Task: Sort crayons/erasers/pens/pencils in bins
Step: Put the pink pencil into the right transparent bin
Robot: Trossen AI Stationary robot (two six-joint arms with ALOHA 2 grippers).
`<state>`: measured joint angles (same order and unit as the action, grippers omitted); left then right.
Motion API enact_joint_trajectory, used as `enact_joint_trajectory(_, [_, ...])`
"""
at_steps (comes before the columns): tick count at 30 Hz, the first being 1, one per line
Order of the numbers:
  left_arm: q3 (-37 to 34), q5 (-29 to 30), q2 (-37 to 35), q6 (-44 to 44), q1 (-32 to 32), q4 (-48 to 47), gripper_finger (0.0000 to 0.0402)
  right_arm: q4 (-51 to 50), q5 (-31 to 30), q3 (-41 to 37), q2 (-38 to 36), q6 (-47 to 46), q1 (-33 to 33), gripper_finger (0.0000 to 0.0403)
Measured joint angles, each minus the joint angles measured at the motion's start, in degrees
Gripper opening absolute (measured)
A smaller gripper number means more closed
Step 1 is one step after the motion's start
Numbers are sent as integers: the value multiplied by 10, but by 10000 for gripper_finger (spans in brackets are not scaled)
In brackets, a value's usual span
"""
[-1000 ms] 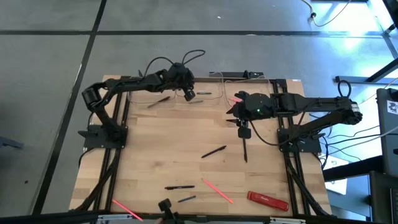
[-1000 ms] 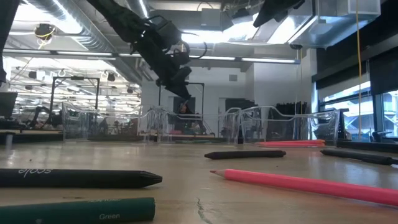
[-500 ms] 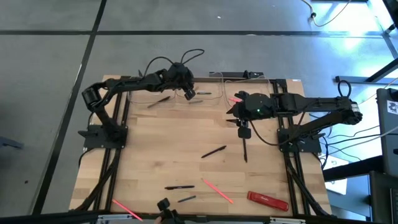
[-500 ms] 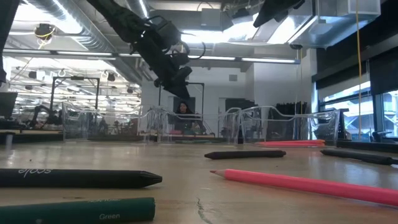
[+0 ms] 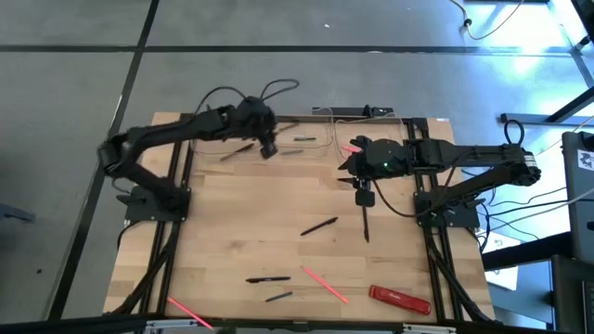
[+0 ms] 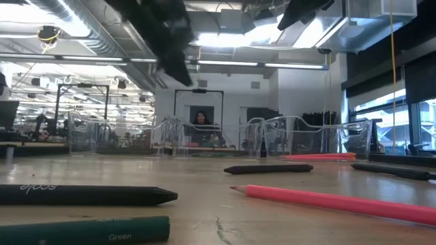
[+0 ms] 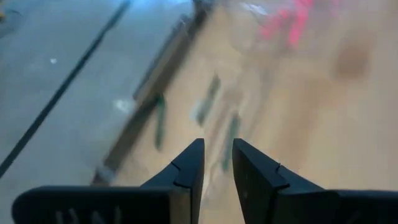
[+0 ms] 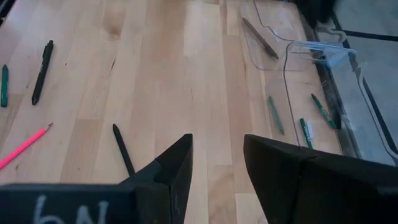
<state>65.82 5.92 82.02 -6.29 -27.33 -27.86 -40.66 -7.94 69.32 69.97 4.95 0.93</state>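
Observation:
Three clear bins stand in a row at the table's far edge: the left bin (image 5: pixel 223 146) holds a dark stick, the middle bin (image 5: pixel 302 142) grey-green sticks (image 8: pixel 275 116), the right bin (image 5: pixel 367 139) pink ones (image 5: pixel 353 147). Loose sticks lie flat on the table: two black ones (image 5: pixel 318 225) (image 5: pixel 365 224), a black pen (image 5: pixel 267 278), a pink pencil (image 5: pixel 325 285). My left gripper (image 5: pixel 267 149) (image 7: pixel 216 152) hovers between the left and middle bins, narrowly open and empty. My right gripper (image 5: pixel 363 197) (image 8: pixel 217 155) hangs open and empty above mid-table.
A wide flat red bar (image 5: pixel 399 299) lies near the table's near right corner. Another pink stick (image 5: pixel 186 313) and a small grey one (image 5: pixel 278 297) lie by the near edge. Black frame rails run along both sides. A person (image 6: pixel 199 122) sits in the room beyond the bins.
My left gripper has drawn back from above the middle bin toward the table's left and a little toward the near edge, rising in the low view; its arm has swung outward to the left. The right arm has kept still.

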Motion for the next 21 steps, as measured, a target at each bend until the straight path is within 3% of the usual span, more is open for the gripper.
enact_joint_trajectory(5, [0,36,-100,53,103,-195,73,0,0,0,0,11,0,145])
enact_joint_trajectory(10, [0,43,-159,186,249,-332,73,0,0,0,0,17,0,145])
enact_joint_trajectory(15, [0,6,-172,337,391,-379,76,-2,0,0,0,17,0,145])
enact_joint_trajectory(21, [0,-101,-148,483,533,-367,73,-4,0,0,0,17,0,145])
